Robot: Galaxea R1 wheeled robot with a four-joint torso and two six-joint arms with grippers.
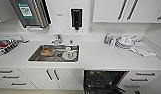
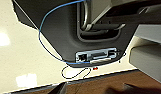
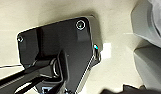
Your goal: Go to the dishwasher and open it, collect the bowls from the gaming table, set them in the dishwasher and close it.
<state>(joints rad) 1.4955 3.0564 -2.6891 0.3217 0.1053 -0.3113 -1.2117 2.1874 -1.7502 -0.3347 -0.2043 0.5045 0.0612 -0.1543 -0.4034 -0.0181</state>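
The dishwasher (image 1: 104, 81) stands open under the white counter, just right of the sink. Its dark inside and racks show in the head view, with a small green patch (image 1: 92, 72) at the upper left corner of the opening. The door hangs down toward me and runs off the picture's lower edge. The bowls and the gaming table are out of view. Both wrist views look down on pale floor and my own dark base. A blue cable (image 2: 46, 32) loops across the base in the left wrist view.
A steel sink (image 1: 33, 57) in the counter holds an orange item (image 1: 46, 51) and white crockery (image 1: 70, 53). Stacked white dishes (image 1: 124, 41), a bottle and a cloth (image 1: 144, 50) lie at the counter's right. A dish rack (image 1: 6, 46) is at the left. White cupboard doors and drawers (image 1: 142, 78) flank the dishwasher.
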